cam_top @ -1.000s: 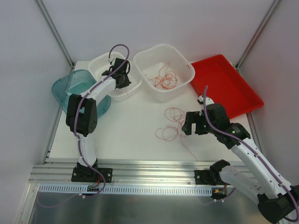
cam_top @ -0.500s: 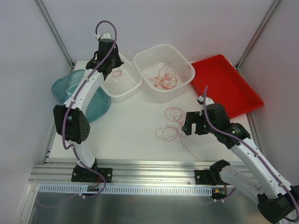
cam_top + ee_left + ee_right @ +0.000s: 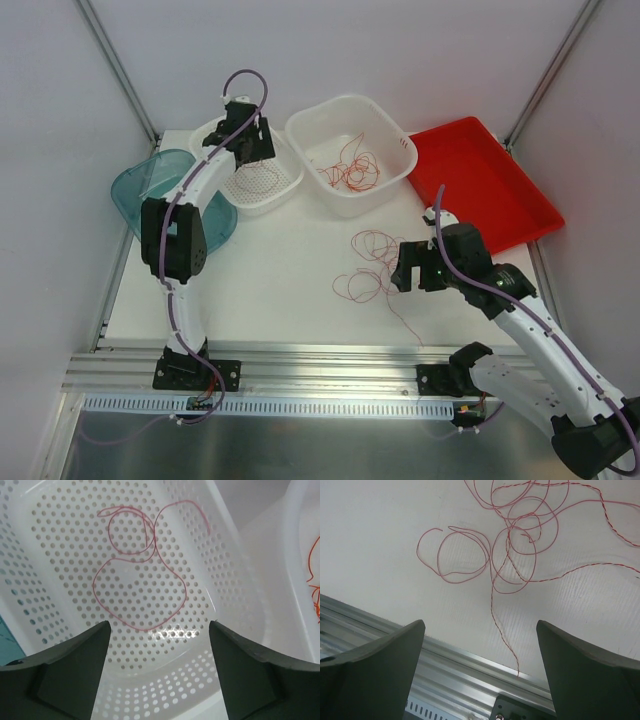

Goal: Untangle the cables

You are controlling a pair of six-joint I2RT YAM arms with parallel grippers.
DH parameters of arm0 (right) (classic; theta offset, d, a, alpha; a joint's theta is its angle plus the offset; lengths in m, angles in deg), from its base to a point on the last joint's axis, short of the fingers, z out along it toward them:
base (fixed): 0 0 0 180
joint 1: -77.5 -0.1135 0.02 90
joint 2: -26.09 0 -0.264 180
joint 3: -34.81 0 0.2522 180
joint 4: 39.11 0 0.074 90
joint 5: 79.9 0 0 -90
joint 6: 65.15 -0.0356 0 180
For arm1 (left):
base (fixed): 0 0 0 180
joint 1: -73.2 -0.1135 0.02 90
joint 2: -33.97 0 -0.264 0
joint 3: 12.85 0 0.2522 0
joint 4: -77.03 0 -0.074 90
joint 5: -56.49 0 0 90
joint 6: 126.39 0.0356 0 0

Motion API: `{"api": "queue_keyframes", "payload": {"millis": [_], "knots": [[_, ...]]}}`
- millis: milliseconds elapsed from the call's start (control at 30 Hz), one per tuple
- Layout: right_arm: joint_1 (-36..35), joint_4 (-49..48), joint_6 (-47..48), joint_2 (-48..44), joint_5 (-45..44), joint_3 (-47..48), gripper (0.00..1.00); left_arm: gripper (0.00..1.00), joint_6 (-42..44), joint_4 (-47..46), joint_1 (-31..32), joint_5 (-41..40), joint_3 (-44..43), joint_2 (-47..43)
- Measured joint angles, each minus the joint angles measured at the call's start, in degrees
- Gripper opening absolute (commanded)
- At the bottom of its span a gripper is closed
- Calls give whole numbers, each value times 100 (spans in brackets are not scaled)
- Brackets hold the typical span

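At the near edge of the table (image 3: pixel 365 515), the right gripper (image 3: pixel 480 630) hovers with fingers spread wide and empty above a tangle of red-orange cables (image 3: pixel 512 545), seemingly lined up to pick out one loop. Farther back, the left gripper (image 3: pixel 159 627) hangs equally agape and empty over the perforated white basket (image 3: pixel 240 580), where a single separated strand (image 3: pixel 135 575) lies, likely the spot for freed cables; beyond, a knotted clump (image 3: pixel 350 170) waits in the white tub (image 3: pixel 398 142)

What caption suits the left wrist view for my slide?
Left claw open over a perforated white basket holding one loose, looped red cable.
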Motion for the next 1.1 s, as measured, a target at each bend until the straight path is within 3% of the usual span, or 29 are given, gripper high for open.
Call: {"api": "queue_keyframes", "payload": {"millis": [167, 367, 567, 900, 1100], "knots": [[0, -7, -22, 92, 0, 0, 99, 99, -2, -13, 7, 74, 693, -682], [0, -87, -81, 326, -7, 0, 100, 99, -26, -44, 249, 216, 1770, -2227], [-2, -267, -186, 656, -212, -83, 91, 99, -116, -151, 1180, 566, 2918, -3567], [-2, -879, -433, 1681, -197, -710, 79, 99, -496, -98, 2640, 1189, 4540, -3858], [-2, -1368, -586, 2439, -210, -750, 74, 99, -933, -144, 2815, 1268, 5372, -4011]]}}
